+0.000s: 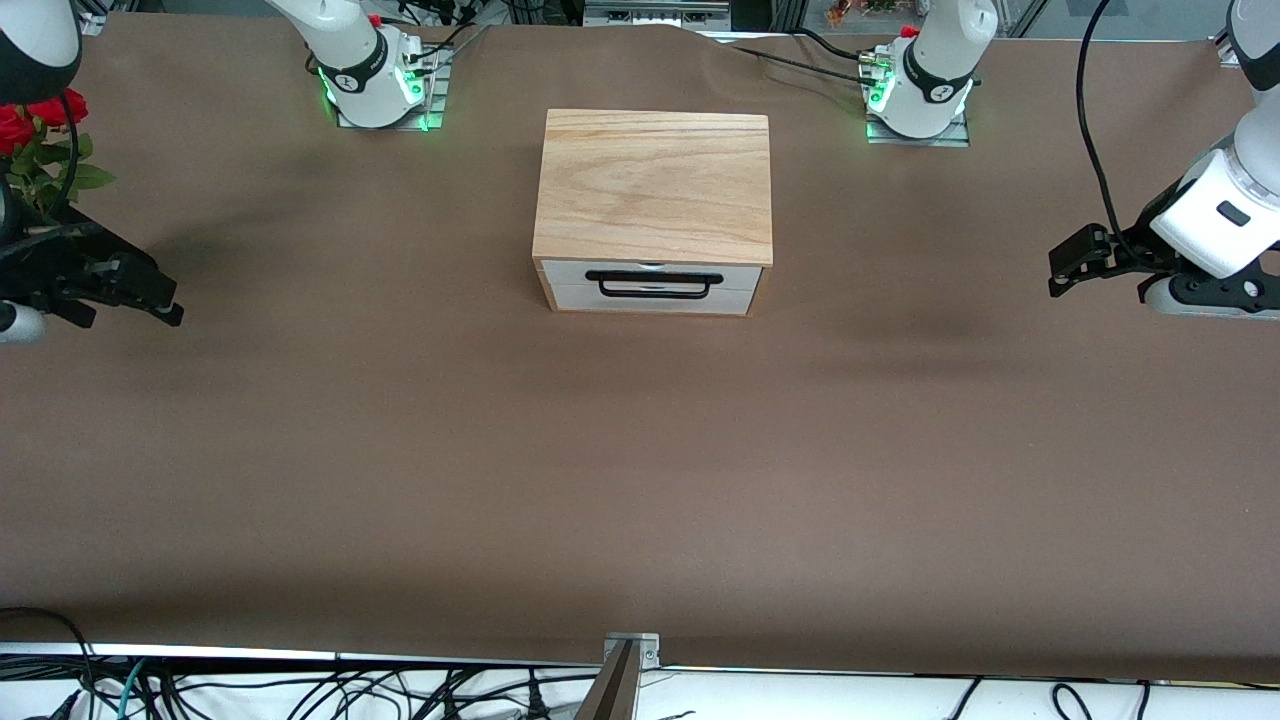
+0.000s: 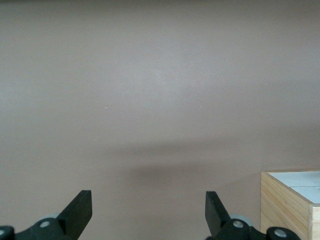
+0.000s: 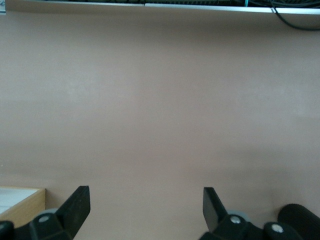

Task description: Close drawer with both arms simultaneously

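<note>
The small light-oak box (image 1: 655, 185) stands in the middle of the table, between the two arm bases. Its drawer (image 1: 655, 285) sits flush in the box, with the white front panel and black bar handle (image 1: 655, 284) facing the front camera. My left gripper (image 1: 1068, 270) hangs open and empty over the table at the left arm's end, well apart from the box. My right gripper (image 1: 160, 302) hangs open and empty at the right arm's end. The left wrist view shows open fingers (image 2: 80, 210) and a box corner (image 2: 290, 205). The right wrist view shows open fingers (image 3: 77, 205) and a box corner (image 3: 17, 202).
Red roses with green leaves (image 1: 40, 130) stand at the right arm's end of the table. Brown cloth (image 1: 640, 480) covers the table. A metal bracket (image 1: 630, 655) and loose cables (image 1: 300, 695) lie along the edge nearest the front camera.
</note>
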`<move>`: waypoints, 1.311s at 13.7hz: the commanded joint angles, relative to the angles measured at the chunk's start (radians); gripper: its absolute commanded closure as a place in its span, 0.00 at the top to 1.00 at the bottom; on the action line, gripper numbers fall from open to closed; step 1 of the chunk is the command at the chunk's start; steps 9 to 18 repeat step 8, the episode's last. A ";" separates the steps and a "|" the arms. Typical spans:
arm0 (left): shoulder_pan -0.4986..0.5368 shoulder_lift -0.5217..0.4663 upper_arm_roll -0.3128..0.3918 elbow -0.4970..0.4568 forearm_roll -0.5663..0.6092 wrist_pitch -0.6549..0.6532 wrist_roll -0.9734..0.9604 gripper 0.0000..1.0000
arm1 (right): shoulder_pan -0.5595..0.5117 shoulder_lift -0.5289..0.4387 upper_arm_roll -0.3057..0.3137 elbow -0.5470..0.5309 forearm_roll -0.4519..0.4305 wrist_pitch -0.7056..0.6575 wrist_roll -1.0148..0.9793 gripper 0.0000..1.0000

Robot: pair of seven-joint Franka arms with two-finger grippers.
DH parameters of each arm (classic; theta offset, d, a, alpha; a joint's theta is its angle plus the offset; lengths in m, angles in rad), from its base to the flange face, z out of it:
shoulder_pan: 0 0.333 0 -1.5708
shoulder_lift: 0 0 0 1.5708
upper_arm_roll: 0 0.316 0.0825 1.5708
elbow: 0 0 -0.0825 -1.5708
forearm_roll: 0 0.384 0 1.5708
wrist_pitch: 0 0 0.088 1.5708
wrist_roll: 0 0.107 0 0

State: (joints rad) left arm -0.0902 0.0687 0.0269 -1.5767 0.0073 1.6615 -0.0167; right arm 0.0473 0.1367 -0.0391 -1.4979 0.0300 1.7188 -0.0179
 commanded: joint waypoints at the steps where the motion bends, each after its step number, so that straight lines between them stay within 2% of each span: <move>1: -0.014 -0.021 0.004 -0.022 0.033 0.012 0.046 1.00 | -0.040 -0.028 0.045 -0.050 -0.019 0.004 0.001 1.00; 6: 0.001 0.002 0.008 -0.005 0.025 0.014 0.089 1.00 | -0.035 0.011 0.044 0.008 -0.041 -0.027 -0.002 1.00; 18: 0.000 0.008 0.008 0.012 0.028 0.014 0.098 1.00 | -0.035 0.012 0.045 0.008 -0.051 -0.027 -0.002 1.00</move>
